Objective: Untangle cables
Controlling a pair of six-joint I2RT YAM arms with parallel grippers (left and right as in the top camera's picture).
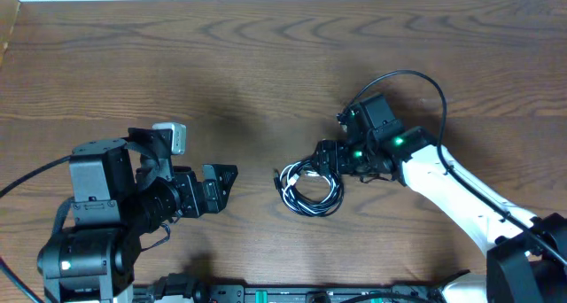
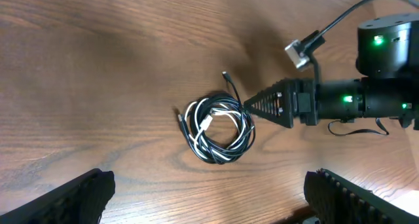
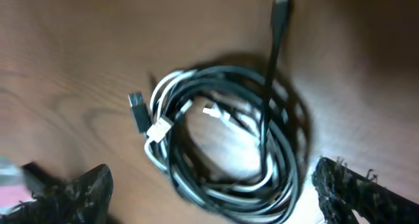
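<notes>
At the centre of the wooden tabletop (image 1: 177, 55), the cables (image 1: 308, 186) lie in one small coiled bundle: black cords with a white cord wound among them, and two plug ends sticking out of the coil. The right gripper (image 1: 328, 161) stands at the bundle's right edge, jaws wide apart, holding nothing. The left gripper (image 1: 220, 188) sits apart to the left, jaws likewise spread and empty.

Right wrist view blurred: I can't read plug type on cables (image 3: 288, 152); coil bottom cut by frame edge. Right gripper (image 3: 216, 201), left gripper (image 2: 209, 198): fingers mostly cropped at bottom edges of my wrist views.
</notes>
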